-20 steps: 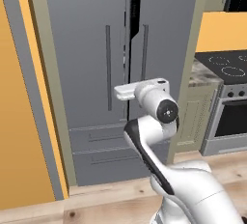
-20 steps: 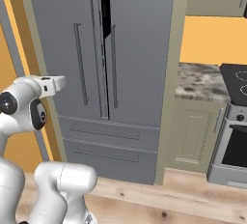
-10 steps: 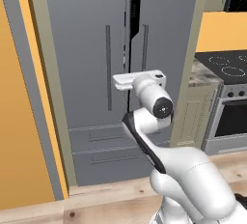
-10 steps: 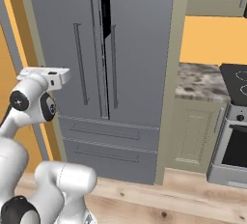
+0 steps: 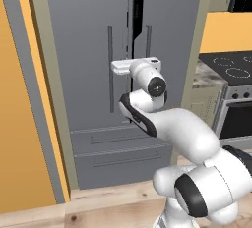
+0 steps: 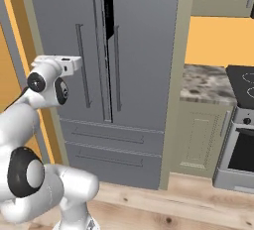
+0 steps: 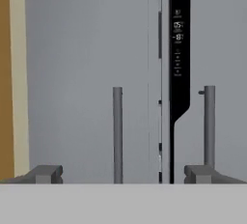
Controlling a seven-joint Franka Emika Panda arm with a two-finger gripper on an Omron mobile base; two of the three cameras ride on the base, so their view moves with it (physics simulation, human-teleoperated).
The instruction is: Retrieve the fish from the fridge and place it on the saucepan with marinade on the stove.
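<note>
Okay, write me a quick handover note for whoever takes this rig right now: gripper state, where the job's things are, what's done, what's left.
Gripper: open, empty, raised in front of the fridge, aimed at the left door's handle, not touching it.
Fridge: left door slightly ajar, right door closed, lower drawers shut. The fish would be inside, out of sight.
Stove: to the right, past the stone counter. I can't make out a saucepan on the part in view.
Done: the arm is lined up with the doors.
Left: grip a handle, open the door, take the fish, carry it to the saucepan on the stove.
</note>
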